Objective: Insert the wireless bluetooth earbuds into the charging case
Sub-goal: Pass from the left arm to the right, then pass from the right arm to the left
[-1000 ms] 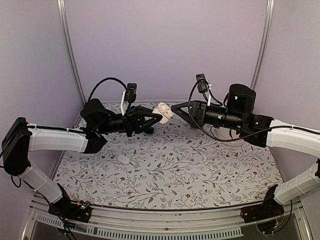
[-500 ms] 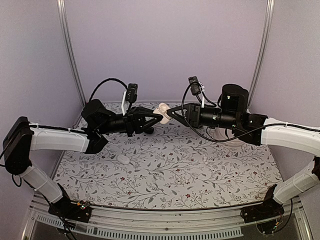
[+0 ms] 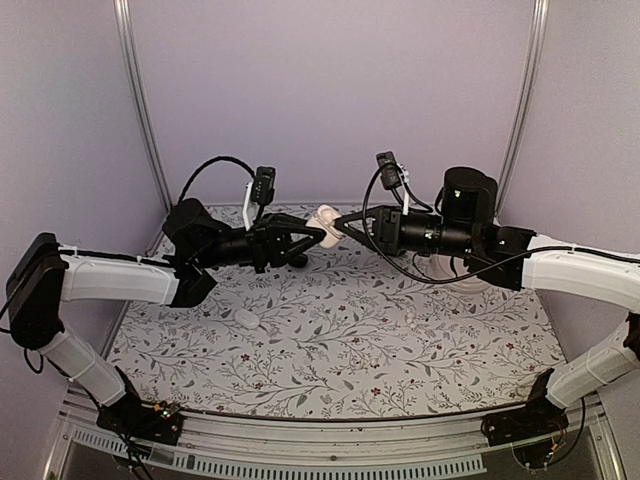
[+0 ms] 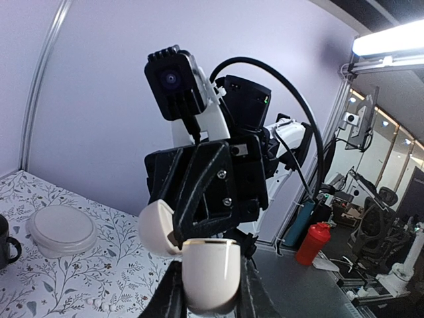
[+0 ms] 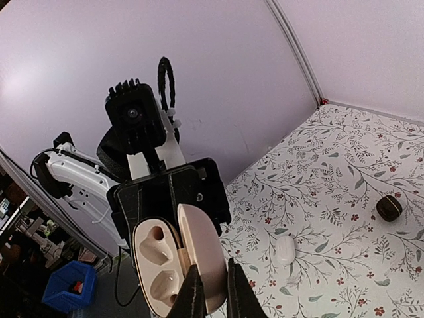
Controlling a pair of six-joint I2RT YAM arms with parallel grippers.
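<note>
My left gripper (image 3: 316, 238) is shut on the body of the cream charging case (image 4: 211, 273), which it holds up in the air above the back of the table. The lid (image 4: 156, 229) is swung open, and two empty sockets show inside the case (image 5: 158, 265). My right gripper (image 5: 213, 293) meets it from the right, its fingers pinched on the edge of the lid (image 5: 204, 246). A white oval piece that looks like an earbud (image 3: 247, 318) lies on the floral table, also in the right wrist view (image 5: 285, 250).
A white round lidded dish (image 4: 61, 228) and a dark mug (image 4: 6, 249) stand on the floral table (image 3: 330, 350). A small dark round object (image 5: 389, 207) lies near the back. A tiny white bit (image 3: 410, 316) lies right of centre. Purple walls close three sides.
My right gripper has moved left to the case and its jaws have closed on the open lid. The left arm and the case have stayed put.
</note>
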